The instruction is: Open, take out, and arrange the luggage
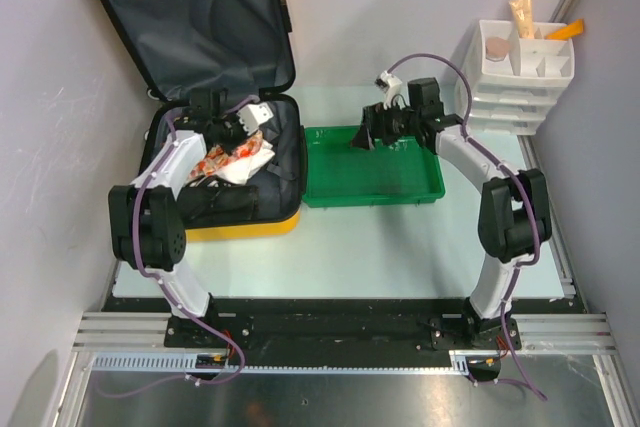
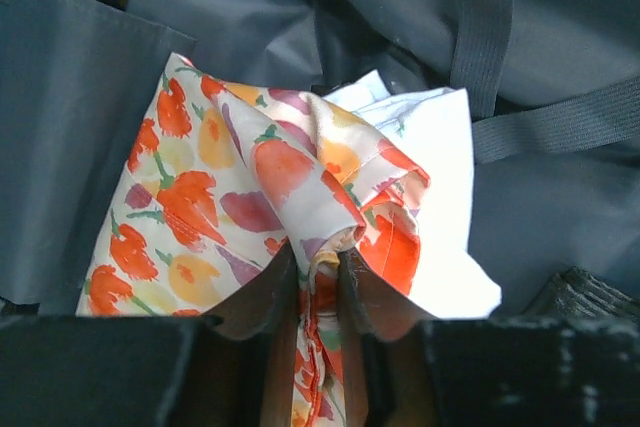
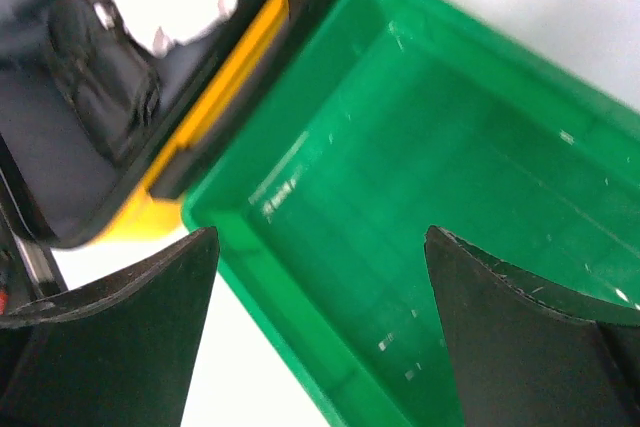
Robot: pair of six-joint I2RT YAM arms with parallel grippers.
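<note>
The yellow suitcase lies open at the left, its lid with dark grey lining raised against the back wall. Inside lie a flower-printed cloth, something white under it and a black pouch. My left gripper is inside the suitcase, shut on a fold of the flower-printed cloth; the white item lies beneath. My right gripper is open and empty above the left end of the green tray. The right wrist view shows the tray and the suitcase's yellow edge.
A white compartmented organizer with drawers stands at the back right, holding a tube and an orange item. Grey walls close in left and right. Dark lining straps cross the suitcase interior.
</note>
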